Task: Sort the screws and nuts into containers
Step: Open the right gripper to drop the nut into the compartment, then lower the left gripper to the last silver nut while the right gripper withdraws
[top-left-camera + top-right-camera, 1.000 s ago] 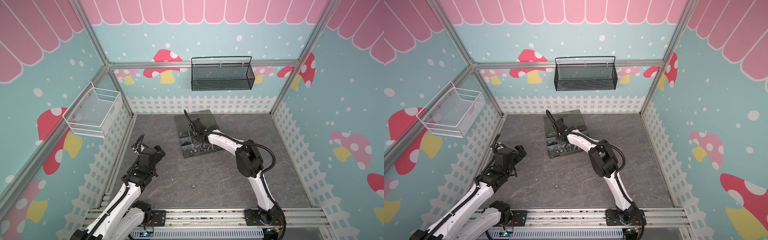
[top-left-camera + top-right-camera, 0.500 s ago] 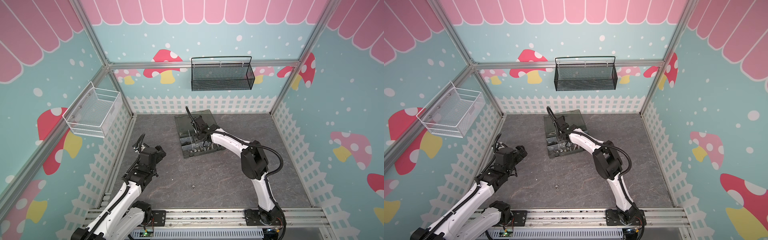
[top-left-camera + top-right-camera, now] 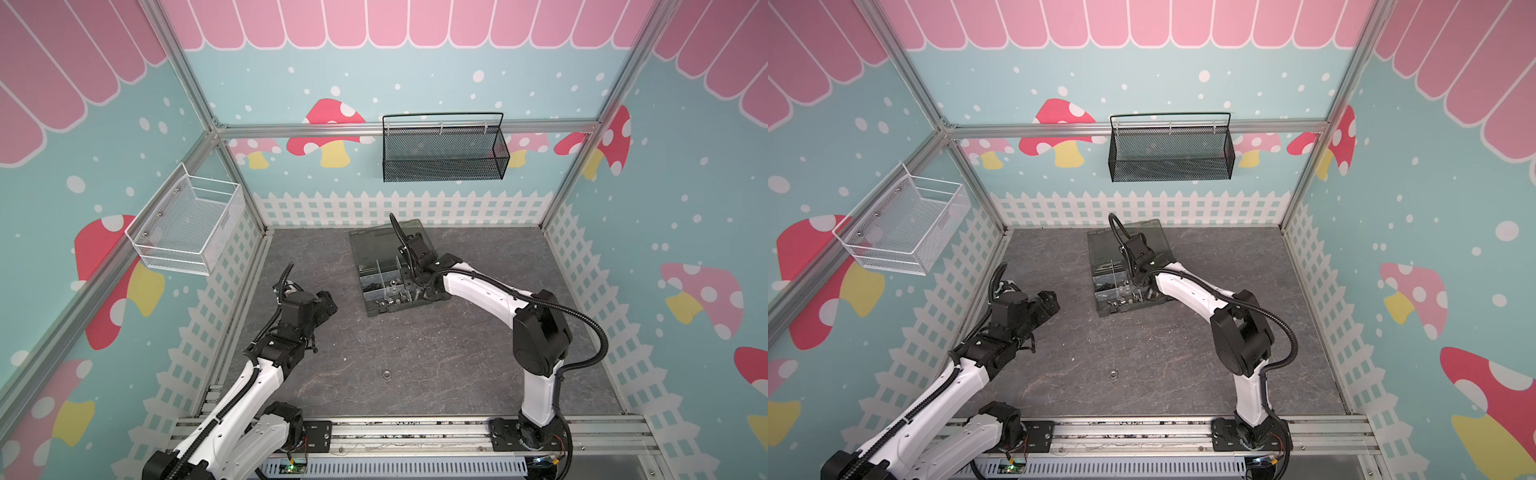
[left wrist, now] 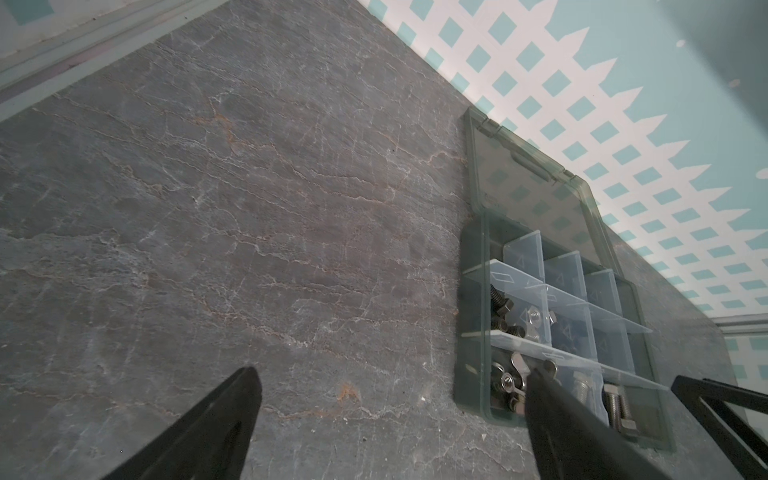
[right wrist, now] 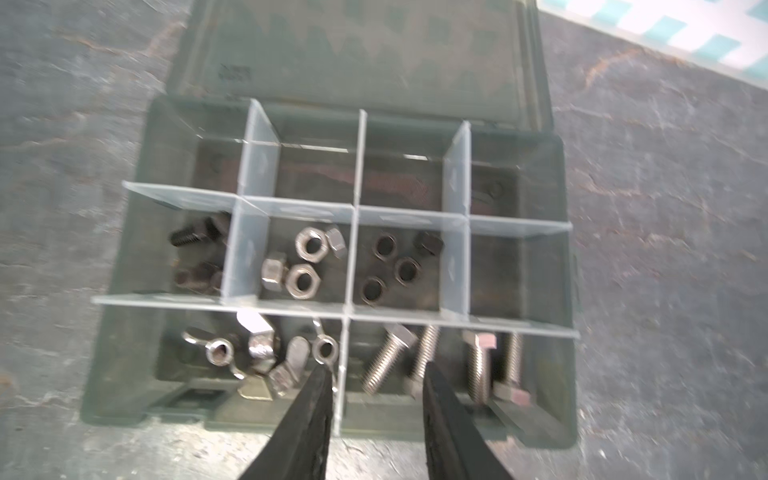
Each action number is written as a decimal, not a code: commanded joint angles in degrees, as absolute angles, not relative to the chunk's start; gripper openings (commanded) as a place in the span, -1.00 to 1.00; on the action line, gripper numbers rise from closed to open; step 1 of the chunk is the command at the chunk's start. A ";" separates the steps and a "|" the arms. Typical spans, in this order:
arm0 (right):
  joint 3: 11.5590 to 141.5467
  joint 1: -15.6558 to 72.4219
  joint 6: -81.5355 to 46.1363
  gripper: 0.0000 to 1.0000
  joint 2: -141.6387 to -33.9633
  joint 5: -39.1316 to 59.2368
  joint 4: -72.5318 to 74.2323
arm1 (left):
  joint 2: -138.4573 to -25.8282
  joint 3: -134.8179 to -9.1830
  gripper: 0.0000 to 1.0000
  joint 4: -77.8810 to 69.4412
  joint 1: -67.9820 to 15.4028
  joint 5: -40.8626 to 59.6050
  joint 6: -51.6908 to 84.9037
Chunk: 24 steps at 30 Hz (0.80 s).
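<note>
Right jaws, seemingly empty, hover parted above the silver screws.

Grey stone floor, mushroom-printed teal walls

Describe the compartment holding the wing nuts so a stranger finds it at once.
Find the smoky-grey organiser box lying open on the grey table, towards the back fence. In its row nearest the robot, the wing nuts fill the wide left compartment; its neighbours hold long silver screws and plain hex nuts.
</note>
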<state>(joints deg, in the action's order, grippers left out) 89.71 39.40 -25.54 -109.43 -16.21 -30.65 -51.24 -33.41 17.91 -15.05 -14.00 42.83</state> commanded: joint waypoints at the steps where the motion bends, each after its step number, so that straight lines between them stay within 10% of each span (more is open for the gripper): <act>1: 85.91 38.44 -28.04 -0.15 -105.31 -17.99 -29.24 | -50.99 -35.07 0.98 19.48 -15.76 -11.08 42.07; 24: 59.79 30.24 -37.97 0.65 -84.44 -21.97 -27.85 | -59.21 -38.39 0.99 28.38 -44.69 -16.50 47.36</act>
